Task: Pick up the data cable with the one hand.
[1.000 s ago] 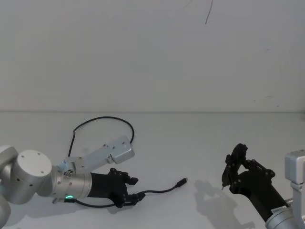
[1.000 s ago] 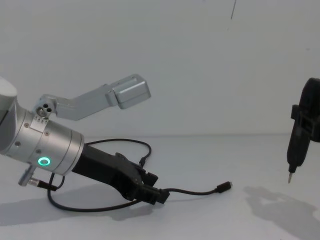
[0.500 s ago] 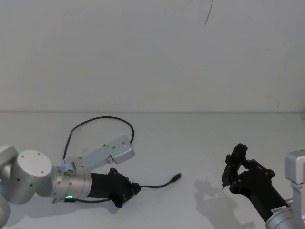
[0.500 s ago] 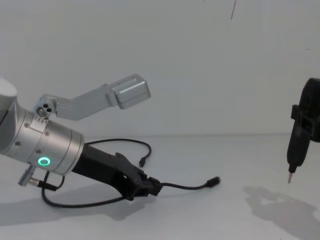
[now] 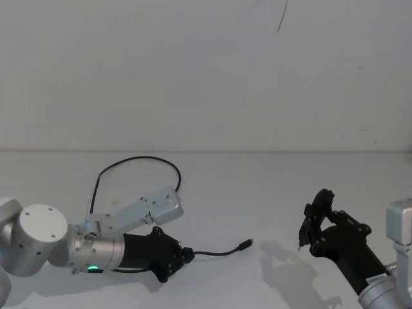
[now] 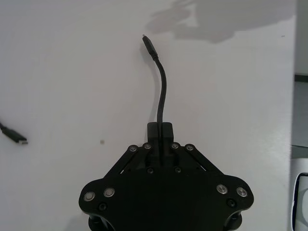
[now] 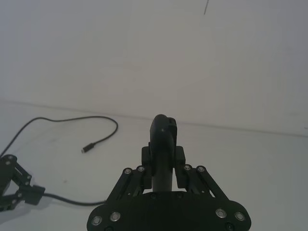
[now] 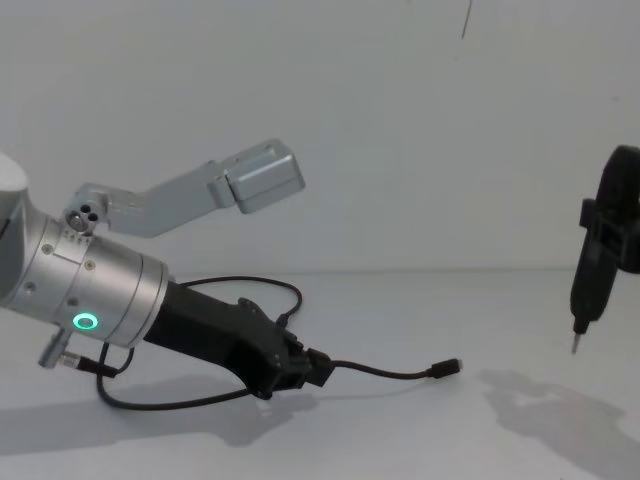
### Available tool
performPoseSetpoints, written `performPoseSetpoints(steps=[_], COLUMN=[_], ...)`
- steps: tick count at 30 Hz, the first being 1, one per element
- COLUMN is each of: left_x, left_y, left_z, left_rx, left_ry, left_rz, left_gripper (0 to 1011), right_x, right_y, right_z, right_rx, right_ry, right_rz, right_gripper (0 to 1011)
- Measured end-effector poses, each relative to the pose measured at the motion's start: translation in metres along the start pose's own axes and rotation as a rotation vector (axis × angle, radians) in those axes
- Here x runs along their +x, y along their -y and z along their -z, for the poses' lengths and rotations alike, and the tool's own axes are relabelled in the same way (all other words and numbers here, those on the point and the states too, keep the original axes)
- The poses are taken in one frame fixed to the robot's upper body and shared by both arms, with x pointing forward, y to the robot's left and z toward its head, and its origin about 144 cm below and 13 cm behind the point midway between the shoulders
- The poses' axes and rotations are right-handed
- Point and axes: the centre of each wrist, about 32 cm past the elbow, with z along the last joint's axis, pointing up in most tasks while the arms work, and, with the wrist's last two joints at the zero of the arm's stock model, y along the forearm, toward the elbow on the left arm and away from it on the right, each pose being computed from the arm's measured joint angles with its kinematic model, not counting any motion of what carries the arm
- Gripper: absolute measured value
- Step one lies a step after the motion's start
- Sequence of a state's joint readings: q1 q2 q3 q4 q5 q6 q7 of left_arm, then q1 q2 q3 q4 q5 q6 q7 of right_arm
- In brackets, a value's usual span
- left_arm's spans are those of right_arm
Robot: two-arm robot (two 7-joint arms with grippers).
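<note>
- Your left claw (image 5: 182, 255) sits low over the tabletop (image 5: 257, 187) at the near left, clamped on the data cable (image 5: 219, 252). The grip looks made, so the step in hand is the lift.
- From the claw the cable runs back in a slack loop toward the far left. Its short free end, with the plug (image 5: 245, 244), points right.
- Next, raise it straight up and slowly, so the loop can follow.
- The tabletop's middle is bare, and its far edge lies well behind the loop.
- Your right claw (image 7: 162, 155), closed on a pen-like tool (image 8: 590, 270), hangs well apart at the right.
</note>
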State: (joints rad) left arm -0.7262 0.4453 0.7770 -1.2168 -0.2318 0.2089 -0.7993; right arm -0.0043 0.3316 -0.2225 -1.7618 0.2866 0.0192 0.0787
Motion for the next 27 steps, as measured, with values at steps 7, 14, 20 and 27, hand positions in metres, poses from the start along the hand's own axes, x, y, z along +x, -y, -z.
performPoseSetpoints(steps=[7, 14, 20, 27], left_x=[-0.001, 0.000, 0.002, 0.002], left_y=[-0.006, -0.016, -0.026, -0.033], left_z=[0.001, 0.004, 0.008, 0.010], left_rx=[-0.041, -0.081, -0.101, -0.114], left_ry=[0.067, 0.129, 0.162, 0.184], left_rz=[0.043, 0.095, 0.120, 0.135], left_gripper=[48, 48, 48, 48], right_x=[0.001, 0.002, 0.002, 0.001], right_y=[-0.004, -0.006, -0.007, -0.006], right_z=[-0.003, -0.005, -0.005, -0.003], right_rx=[0.031, 0.055, 0.071, 0.054], right_ry=[-0.017, -0.051, -0.108, -0.184], right_rz=[-0.014, -0.031, -0.048, -0.048], right_gripper=[263, 263, 263, 263])
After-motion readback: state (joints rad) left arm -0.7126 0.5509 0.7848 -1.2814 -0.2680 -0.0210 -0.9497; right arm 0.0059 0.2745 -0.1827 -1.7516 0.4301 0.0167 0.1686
